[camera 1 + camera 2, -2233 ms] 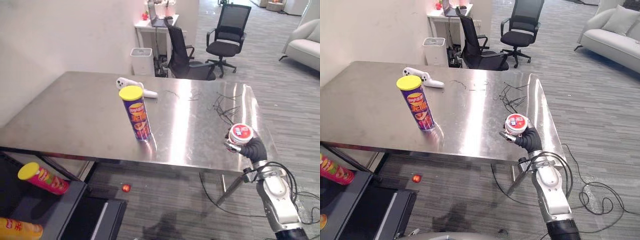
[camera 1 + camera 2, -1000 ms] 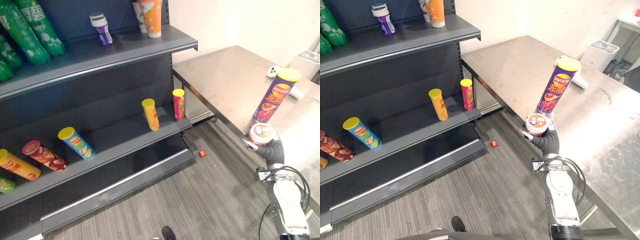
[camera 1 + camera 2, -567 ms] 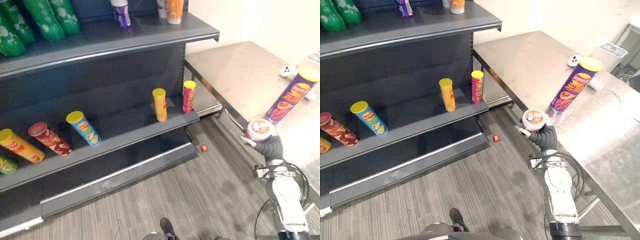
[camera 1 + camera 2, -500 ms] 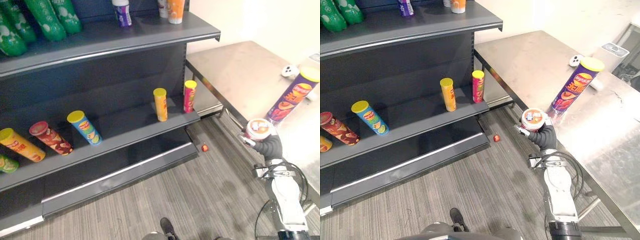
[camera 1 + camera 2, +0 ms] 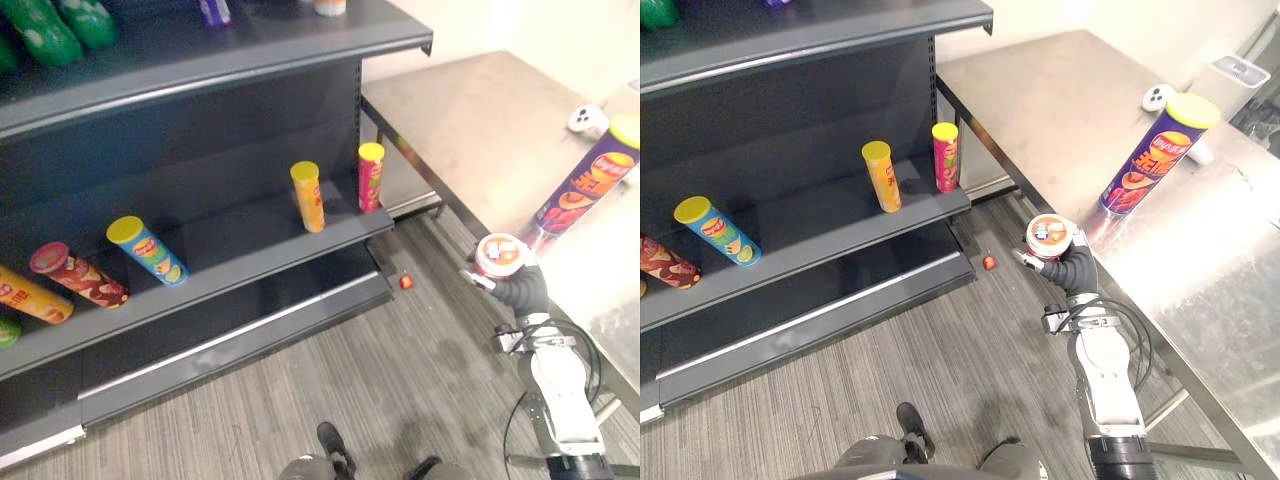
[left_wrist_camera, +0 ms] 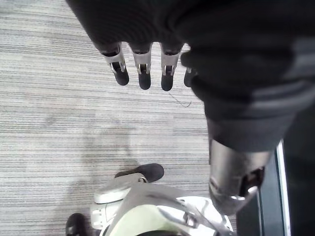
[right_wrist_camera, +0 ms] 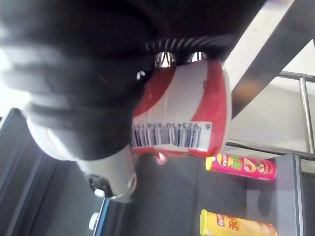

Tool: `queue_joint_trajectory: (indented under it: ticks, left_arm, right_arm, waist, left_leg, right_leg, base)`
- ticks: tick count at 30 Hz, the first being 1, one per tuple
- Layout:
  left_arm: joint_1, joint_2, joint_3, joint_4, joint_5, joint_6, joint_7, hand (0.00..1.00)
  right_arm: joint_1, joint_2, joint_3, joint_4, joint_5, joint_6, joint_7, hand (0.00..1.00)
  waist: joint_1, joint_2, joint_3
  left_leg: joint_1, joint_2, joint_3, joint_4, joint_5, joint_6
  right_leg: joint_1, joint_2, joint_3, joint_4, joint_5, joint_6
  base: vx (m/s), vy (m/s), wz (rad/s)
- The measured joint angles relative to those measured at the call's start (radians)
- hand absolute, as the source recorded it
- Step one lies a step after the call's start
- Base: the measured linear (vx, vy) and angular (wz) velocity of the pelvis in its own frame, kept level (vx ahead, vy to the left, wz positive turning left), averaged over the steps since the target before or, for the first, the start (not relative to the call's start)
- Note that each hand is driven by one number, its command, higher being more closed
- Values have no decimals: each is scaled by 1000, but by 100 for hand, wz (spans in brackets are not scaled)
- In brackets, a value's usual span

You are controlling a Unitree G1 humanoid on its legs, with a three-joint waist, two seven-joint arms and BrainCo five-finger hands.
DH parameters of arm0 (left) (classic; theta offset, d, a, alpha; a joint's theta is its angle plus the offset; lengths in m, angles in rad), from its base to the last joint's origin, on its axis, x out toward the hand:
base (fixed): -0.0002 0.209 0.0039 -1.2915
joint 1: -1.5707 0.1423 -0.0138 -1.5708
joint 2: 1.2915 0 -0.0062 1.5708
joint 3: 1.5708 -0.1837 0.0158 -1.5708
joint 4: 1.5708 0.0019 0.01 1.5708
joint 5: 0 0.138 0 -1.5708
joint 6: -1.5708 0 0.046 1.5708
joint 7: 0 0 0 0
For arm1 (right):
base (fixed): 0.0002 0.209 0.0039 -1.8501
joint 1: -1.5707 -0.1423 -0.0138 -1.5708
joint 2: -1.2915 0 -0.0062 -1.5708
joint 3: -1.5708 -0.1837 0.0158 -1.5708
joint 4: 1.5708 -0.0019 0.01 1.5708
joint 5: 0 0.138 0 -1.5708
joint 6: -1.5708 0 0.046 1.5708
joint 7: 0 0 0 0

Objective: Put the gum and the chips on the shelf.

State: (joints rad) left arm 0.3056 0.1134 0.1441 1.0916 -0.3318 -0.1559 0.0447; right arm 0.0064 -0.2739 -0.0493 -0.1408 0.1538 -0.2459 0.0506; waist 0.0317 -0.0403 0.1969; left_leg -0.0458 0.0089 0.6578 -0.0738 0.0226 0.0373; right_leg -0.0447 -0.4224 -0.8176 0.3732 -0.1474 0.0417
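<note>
Firmly, right hand (image 5: 1068,268) curled round red-white gum tub (image 5: 1047,232) — left hand (image 6: 142,69) loose, uncurled.

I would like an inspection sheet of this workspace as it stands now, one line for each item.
Surface: steel table, beside a dark shelf unit.
Job's things: gum tub in the right hand; purple chips can upright on the table.
Clutter: white controller on the table; small red thing on the carpet; other chips cans on the middle shelf.
Hands: right hand shut on the tub; left hand open, empty, above the carpet.
Cables: black ones looped along the right arm by the wrist.
Surroundings: pale wall behind the table.
</note>
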Motion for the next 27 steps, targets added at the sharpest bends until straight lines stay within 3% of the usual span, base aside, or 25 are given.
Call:
queue_joint_trajectory:
  ticks: [6, 9, 11, 12, 13, 14, 15, 16, 17, 18, 20, 23, 26, 27]
  left_arm:
    - [0, 0, -23, -14, -44, -27, -45, 0]
    - [-1, -1, -22, -26, -76, -44, -58, 0]
    - [-1, 0, -19, -28, -100, -45, -67, 0]
    - [0, 0, -18, -29, -100, -44, -67, 0]
    - [2, -1, -18, -33, -100, -40, -69, 0]
    - [2, 1, -19, -41, -100, -37, -69, 0]
    - [0, 4, -20, -61, -100, -37, -68, 0]
    - [-9, 9, -22, -79, -122, -38, -61, 0]
    - [-18, 12, -23, -78, -137, -36, -52, 0]
    - [-28, 14, -23, -75, -138, -31, -48, 0]
    - [-52, 23, -48, -76, -194, -5, -37, 0]
    - [-57, 37, -63, -74, -233, 17, -23, 0]
    - [-42, 41, -58, -66, -247, 33, -7, 0]
    - [-36, 31, -54, -63, -246, 38, -7, 0]
  right_arm:
    - [-42, -2, 17, 0, 0, -10, 24, 100]
    - [-50, -5, 29, -4, 0, -22, 48, 100]
    - [-56, -8, 42, -5, 2, -22, 67, 100]
    - [-64, -16, 62, -5, 3, -23, 73, 100]
    - [-77, -26, 89, -8, 4, -29, 88, 100]
    - [-82, -23, 104, -10, 5, -42, 101, 100]
    - [-85, -15, 116, -12, 5, -57, 111, 100]
    - [-85, -13, 134, -14, 5, -64, 112, 100]
    - [-81, -12, 141, -16, 4, -65, 111, 100]
    - [-76, -12, 141, -21, 4, -66, 111, 100]
    - [-57, -11, 143, -40, 4, -69, 106, 100]
    - [-53, -1, 143, -42, 5, -69, 103, 100]
    - [-67, -1, 143, -42, 25, -69, 106, 100]
    - [-71, -5, 137, -39, 48, -67, 106, 100]
  waist:
    - [-1, -4, 28]
    - [-2, -8, 33]
    - [0, -15, 53]
    - [4, -16, 62]
    - [13, -10, 68]
    - [16, -6, 71]
    - [17, 8, 82]
    - [8, 11, 84]
    - [1, 16, 85]
    - [-1, 13, 83]
    - [-3, 1, 78]
    - [-4, -6, 73]
    - [0, -23, 59]
    - [-2, -1, 42]
  left_leg:
    - [-11, 5, -15, 23, -7, 0]
    - [-60, 12, -47, 126, -56, 19]
    - [-74, 27, -87, 237, -117, 38]
    - [-74, 39, -100, 283, -149, 40]
    - [-75, 55, -126, 325, -185, 41]
    - [-75, 64, -148, 340, -202, 48]
    - [-76, 70, -183, 343, -210, 42]
    - [-80, 72, -258, 342, -210, 43]
    - [-85, 65, -292, 343, -210, 42]
    - [-87, 53, -317, 343, -210, 42]
    - [-91, 8, -409, 351, -207, 35]
    - [-85, -24, -495, 355, -207, 16]
    - [-83, -34, -568, 362, -209, -11]
    - [-97, -10, -588, 370, -211, -28]
  right_leg:
    - [-6, -19, -12, 45, -6, 0]
    - [0, -56, -52, 96, -12, 11]
    - [21, -112, -64, 204, 0, 14]
    - [20, -140, -52, 273, 21, -17]
    - [-9, -161, 4, 360, 77, -78]
    - [-54, -153, 93, 410, 102, -128]
    - [-88, -97, 208, 390, 61, -76]
    - [-119, 25, 381, 278, 0, -19]
    - [-132, 72, 451, 209, -3, -5]
    - [-137, 89, 486, 167, 3, 5]
    - [-164, 120, 614, 60, 37, 61]
    - [-158, 142, 673, -13, 67, 110]
    - [-120, 175, 606, -116, 99, 90]
    - [-103, 199, 584, -141, 100, 87]
  base:
    - [73, -58, 7]
    - [105, -62, 40]
    - [113, 11, 53]
    - [76, 45, 38]
    - [76, 67, 35]
    - [81, 67, 44]
    - [83, 47, 86]
    - [81, 25, 114]
    - [75, 14, 118]
    - [93, -6, 123]
    - [136, -49, 145]
    - [163, -117, 124]
    - [224, -258, 84]
    - [216, -227, 35]
